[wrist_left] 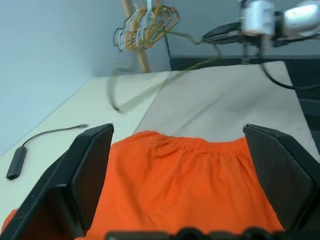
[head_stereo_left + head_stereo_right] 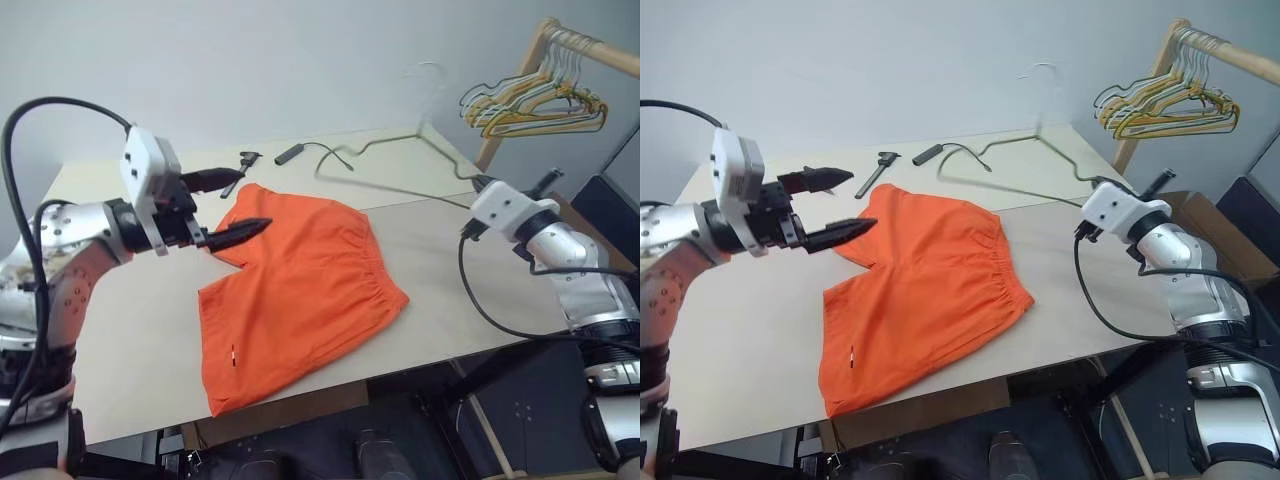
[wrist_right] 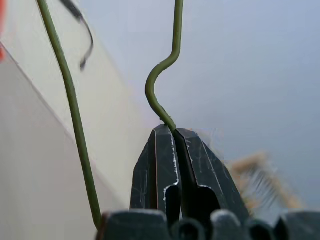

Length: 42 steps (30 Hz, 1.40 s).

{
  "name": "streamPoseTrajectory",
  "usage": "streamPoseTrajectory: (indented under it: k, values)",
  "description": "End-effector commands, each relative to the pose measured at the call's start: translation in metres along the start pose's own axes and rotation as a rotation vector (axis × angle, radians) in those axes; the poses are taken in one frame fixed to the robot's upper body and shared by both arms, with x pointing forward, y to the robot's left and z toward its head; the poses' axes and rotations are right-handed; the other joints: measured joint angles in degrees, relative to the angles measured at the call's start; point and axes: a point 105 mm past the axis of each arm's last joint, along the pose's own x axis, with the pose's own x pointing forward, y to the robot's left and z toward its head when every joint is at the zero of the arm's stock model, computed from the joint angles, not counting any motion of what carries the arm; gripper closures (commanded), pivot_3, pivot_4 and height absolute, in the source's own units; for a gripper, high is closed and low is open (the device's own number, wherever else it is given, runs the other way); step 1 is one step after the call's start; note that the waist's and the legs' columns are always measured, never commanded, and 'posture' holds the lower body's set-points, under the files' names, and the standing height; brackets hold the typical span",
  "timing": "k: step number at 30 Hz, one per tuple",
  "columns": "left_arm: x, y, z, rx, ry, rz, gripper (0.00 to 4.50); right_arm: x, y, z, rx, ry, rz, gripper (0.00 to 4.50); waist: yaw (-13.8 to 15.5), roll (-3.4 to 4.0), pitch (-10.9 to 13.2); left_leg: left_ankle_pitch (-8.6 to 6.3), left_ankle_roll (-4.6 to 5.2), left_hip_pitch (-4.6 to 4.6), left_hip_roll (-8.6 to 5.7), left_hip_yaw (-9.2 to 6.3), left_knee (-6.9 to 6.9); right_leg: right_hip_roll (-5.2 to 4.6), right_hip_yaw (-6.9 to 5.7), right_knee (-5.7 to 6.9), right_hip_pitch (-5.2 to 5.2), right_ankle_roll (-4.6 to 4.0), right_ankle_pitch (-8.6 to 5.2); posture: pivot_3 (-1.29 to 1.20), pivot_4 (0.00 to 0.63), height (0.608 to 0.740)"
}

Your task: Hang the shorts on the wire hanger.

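The orange shorts lie flat on the table, gathered waistband toward the right and legs toward the left. My left gripper hovers open just above the far-left leg edge, holding nothing; the left wrist view shows the shorts spread between its wide fingers. My right gripper is shut on the wire hanger, which is lifted off the table at the back right with its hook pointing up. In the right wrist view the fingertips pinch the olive wire hanger at a bend.
A wooden rack with bunched yellow and grey hangers stands at the far right. A black cable with an adapter and a black tool lie at the table's back edge. A cardboard box sits beyond the right edge.
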Motion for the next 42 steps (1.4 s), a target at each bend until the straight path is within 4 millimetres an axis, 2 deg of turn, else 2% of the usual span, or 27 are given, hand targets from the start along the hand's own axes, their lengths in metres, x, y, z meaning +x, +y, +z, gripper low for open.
streamPoseTrajectory:
  k: [1, 4, 8, 17, 20, 32, 37, 40, 42]
  values:
    - [0.001, 0.004, 0.005, -0.046, 0.041, -0.064, 0.00, 0.000, -0.014, 0.037, -0.133, -0.218, -0.029, 4.47, -0.6, -0.01, 0.0, 0.00, 0.00, 0.00, -0.01, 0.00, 0.01, 0.00, 0.00, -0.02, 0.00, 0.01, 0.01, -0.12, 0.000, 0.740]
    - [0.002, -0.002, -0.002, -0.103, 0.105, -0.170, 0.00, 0.002, -0.016, 0.050, -0.162, -0.294, -0.029, 4.47, -1.3, -0.01, 0.0, 0.00, 0.00, -0.04, -0.02, -0.02, 0.04, -0.04, 0.00, -0.03, 0.01, 0.04, 0.02, -0.11, 0.000, 0.740]
    - [0.011, -0.013, -0.021, -0.187, 0.270, -0.277, 0.00, 0.008, -0.024, 0.064, -0.198, -0.361, -0.055, 4.47, -2.3, -0.01, 0.0, -0.01, 0.01, -0.07, -0.02, -0.04, 0.10, -0.03, 0.00, -0.01, 0.00, 0.06, 0.03, -0.11, 0.000, 0.740]
    - [0.039, -0.012, -0.050, -0.194, 0.359, -0.226, 0.00, 0.016, -0.033, 0.084, -0.178, -0.428, -0.103, 4.47, -2.1, -0.01, 0.0, -0.01, 0.01, -0.12, 0.00, -0.09, 0.15, -0.04, 0.01, 0.01, -0.02, 0.07, 0.04, -0.10, 0.000, 0.740]
    - [0.043, -0.014, -0.051, -0.212, 0.339, -0.219, 0.59, 0.017, -0.032, 0.087, -0.170, -0.442, -0.096, 4.50, -2.1, -0.01, 0.0, -0.04, 0.06, -0.17, 0.01, -0.12, 0.30, -0.02, -0.01, 0.03, -0.03, 0.07, 0.04, -0.10, 0.000, 0.740]
    - [0.034, -0.017, -0.044, -0.252, 0.271, -0.238, 4.44, 0.017, -0.030, 0.092, -0.176, -0.463, -0.078, 4.50, -2.1, 0.00, 0.0, -0.08, 0.06, -0.18, 0.00, -0.12, 0.42, -0.05, 0.00, 0.07, -0.02, 0.10, 0.06, -0.10, 0.000, 0.740]
    - [0.032, -0.019, -0.041, -0.258, 0.260, -0.262, 4.48, 0.011, -0.026, 0.093, -0.169, -0.478, -0.045, 4.50, -2.2, 0.00, 0.0, -0.09, 0.05, -0.18, 0.00, -0.12, 0.42, -0.04, 0.01, 0.08, -0.02, 0.11, 0.06, -0.10, 0.000, 0.740]
    - [0.029, -0.016, -0.044, -0.207, 0.298, -0.256, 4.50, 0.001, -0.019, 0.094, -0.158, -0.504, 0.034, 3.75, -2.2, 0.00, 0.0, -0.10, 0.06, -0.20, 0.00, -0.12, 0.43, -0.05, 0.00, 0.07, -0.02, 0.11, 0.06, -0.11, 0.000, 0.740]
    - [0.026, -0.013, -0.048, -0.155, 0.336, -0.239, 4.50, -0.005, -0.016, 0.094, -0.147, -0.512, 0.105, 3.10, -2.2, 0.00, 0.0, -0.11, 0.06, -0.20, 0.00, -0.12, 0.44, -0.05, 0.00, 0.06, -0.01, 0.11, 0.06, -0.11, 0.000, 0.740]
